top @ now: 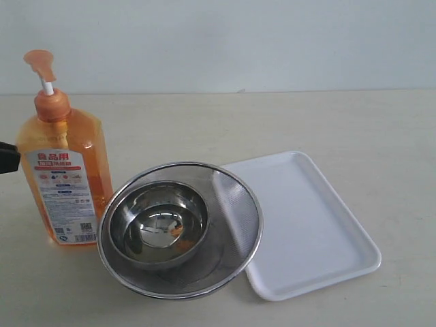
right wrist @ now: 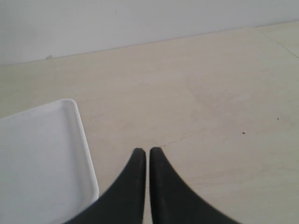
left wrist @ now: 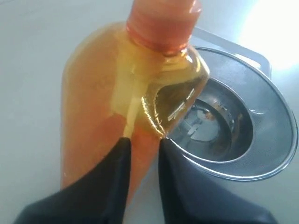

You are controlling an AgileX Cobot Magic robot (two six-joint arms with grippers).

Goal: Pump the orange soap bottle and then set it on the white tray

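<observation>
Left wrist view: left gripper (left wrist: 143, 140) pinches tall translucent orange soap bottle (left wrist: 93, 102); pumping apparently pending, flat white plastic tray (top: 306, 225) bare; right gripper (right wrist: 147, 150) closed, empty

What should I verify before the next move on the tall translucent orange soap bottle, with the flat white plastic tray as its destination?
1. The translucent orange plastic soap bottle stands upright on the table: ok.
2. The orange pump nozzle is raised with nothing over it: ok.
3. The left gripper has a fingertip on either side of the bottle's side edge; firm clamp: cannot tell.
4. The right gripper is shut and empty: ok.
5. The flat rectangular white plastic tray has a bare surface: ok.
6. The round steel mesh strainer overlaps the tray's edge and sits close beside the bottle; clear path: cannot tell.
</observation>
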